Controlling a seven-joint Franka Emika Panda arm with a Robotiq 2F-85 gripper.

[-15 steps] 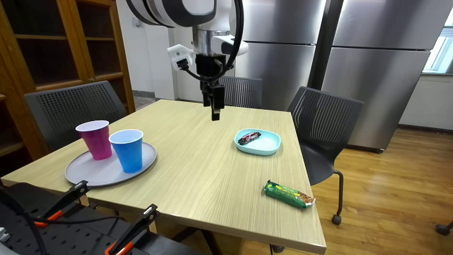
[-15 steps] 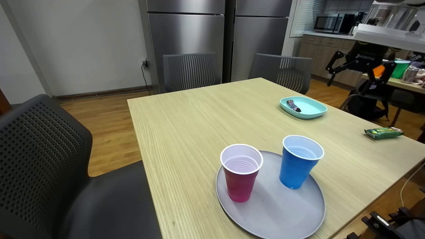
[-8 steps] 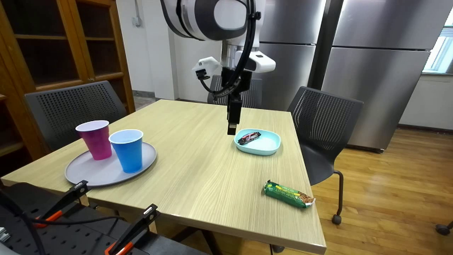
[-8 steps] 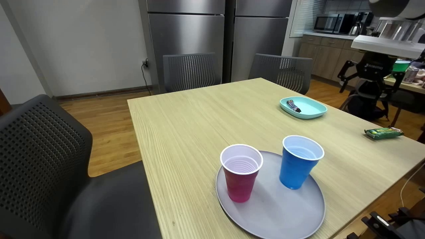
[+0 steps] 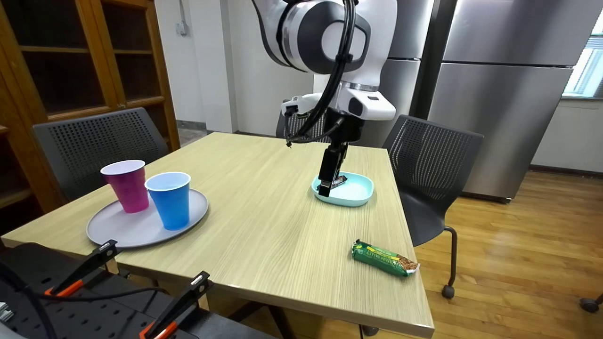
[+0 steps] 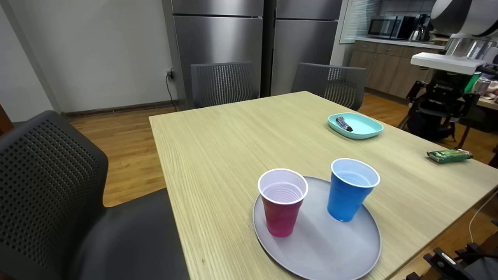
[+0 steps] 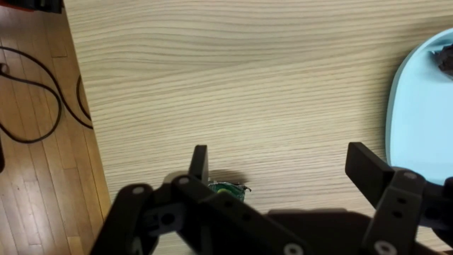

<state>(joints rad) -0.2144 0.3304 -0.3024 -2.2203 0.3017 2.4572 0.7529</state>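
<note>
Above a pale wooden table (image 5: 264, 263), the gripper (image 7: 279, 158) hovers, jaws spread wide, near a green-wrapped bar (image 5: 384, 259) lying on the table and a turquoise dish (image 5: 359, 189) holding a dark-wrapped bar (image 6: 344, 124); a magenta cup (image 6: 283, 217) and blue cup (image 6: 347, 200) share a gray plate (image 6: 330, 254)

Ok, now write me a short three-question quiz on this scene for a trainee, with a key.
1. True or false: the green-wrapped bar lies directly on the table, outside the turquoise dish.
2. Fill in: beside the blue cup on the gray plate stands a ____.
3. In the wrist view, is the gripper open or shut?

Key:
1. True.
2. magenta cup.
3. Open; its jaws stand apart.
</note>
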